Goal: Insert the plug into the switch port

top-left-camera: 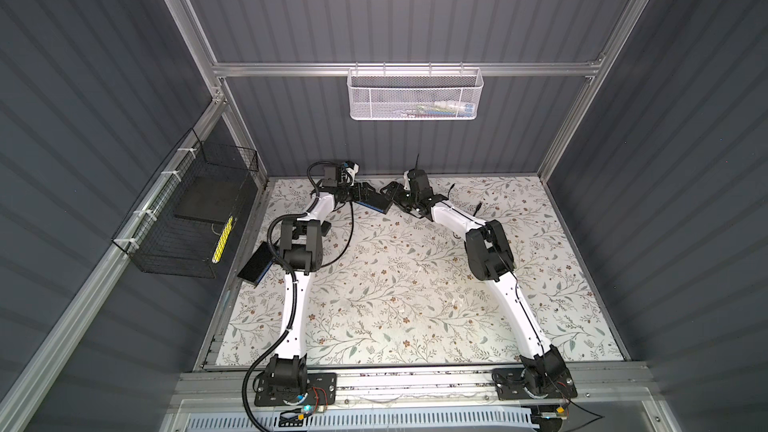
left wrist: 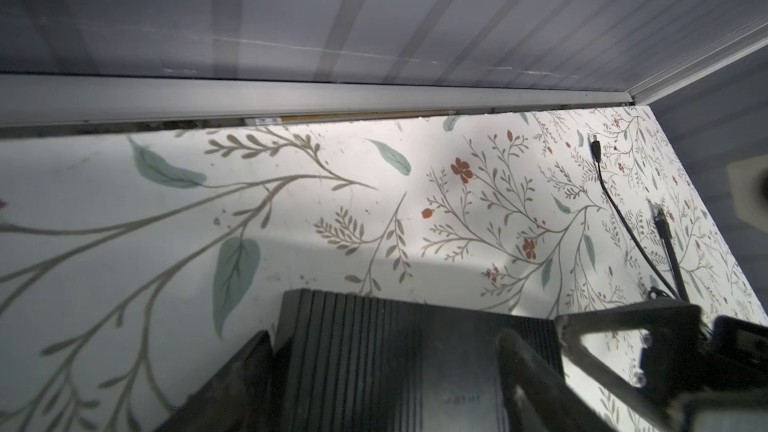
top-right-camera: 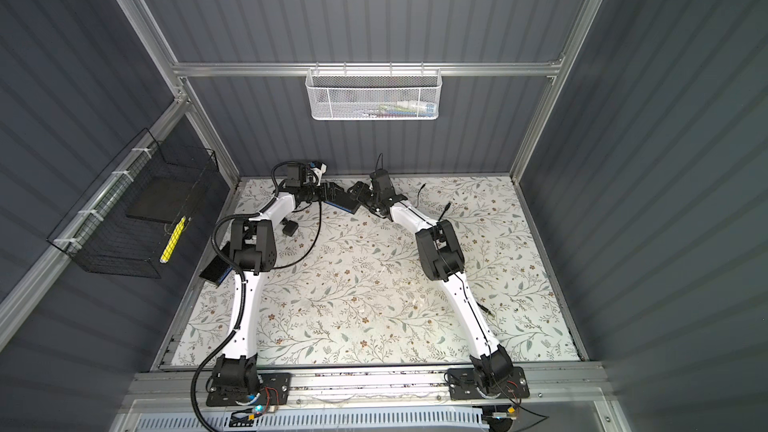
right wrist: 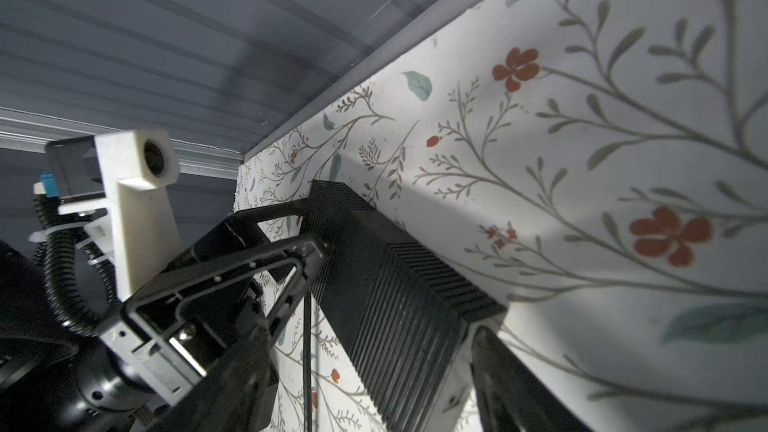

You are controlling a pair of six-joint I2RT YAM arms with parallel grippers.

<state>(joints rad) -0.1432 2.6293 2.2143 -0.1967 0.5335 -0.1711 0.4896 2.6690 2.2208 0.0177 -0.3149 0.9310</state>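
Nearest the arm bases, a spare black box point(top-left-camera: 254, 268) with a blue edge lies on the floral mat point(top-left-camera: 415, 292) beside the left arm's elbow, apparently out of play. Further on, to the right, two loose cable ends lie within the right arm's reach: a barrel-tipped plug point(left wrist: 595, 146) and a flat-headed plug point(left wrist: 658, 213), neither picked up. At the far edge of the mat both arms meet at the switch box point(right wrist: 399, 297). It seems to be held clear of the mat, probably so that its blue side face point(top-left-camera: 372, 206), where the switch port should sit, is offered to the other arm. The port itself is too small to make out. The left gripper point(right wrist: 312, 229) is clamped across the box's width, jaws wide. The right gripper point(top-left-camera: 390, 192) is spread and empty, one finger point(right wrist: 498, 367) just beside the box's end; contact cannot be confirmed.
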